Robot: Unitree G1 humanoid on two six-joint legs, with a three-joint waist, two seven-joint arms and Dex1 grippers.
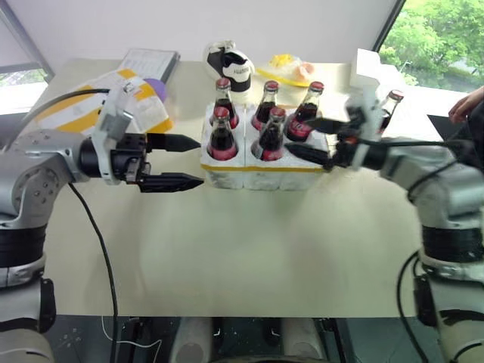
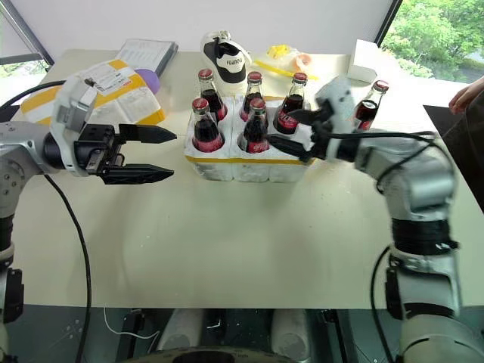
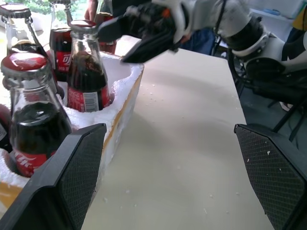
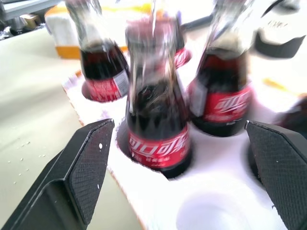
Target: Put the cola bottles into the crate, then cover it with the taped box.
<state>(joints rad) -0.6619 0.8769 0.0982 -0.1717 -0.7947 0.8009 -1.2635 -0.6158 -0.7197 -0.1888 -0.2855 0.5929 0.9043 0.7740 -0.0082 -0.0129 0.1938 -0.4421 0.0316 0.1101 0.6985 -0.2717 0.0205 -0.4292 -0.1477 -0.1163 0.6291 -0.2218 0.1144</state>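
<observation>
The crate (image 1: 257, 175) is a white foam block with a yellow band at the table's middle. Several cola bottles (image 1: 222, 138) with red caps stand in its wells, and its near right well (image 4: 211, 216) is empty. Another cola bottle (image 1: 390, 107) stands on the table to the crate's right. My left gripper (image 1: 198, 161) hangs open just left of the crate, holding nothing. Against the crate's right end, my right gripper (image 1: 314, 138) is open and empty, with a bottle (image 4: 157, 124) straight ahead of it. The taped box (image 1: 98, 107) lies at the back left.
A black-and-white cap (image 1: 231, 64), a yellow plate-like item (image 1: 287, 69) and a flat grey board (image 1: 148, 63) lie along the table's far edge. A small white box (image 1: 372, 64) stands at the back right. A person's hand (image 1: 463, 106) is at the right edge.
</observation>
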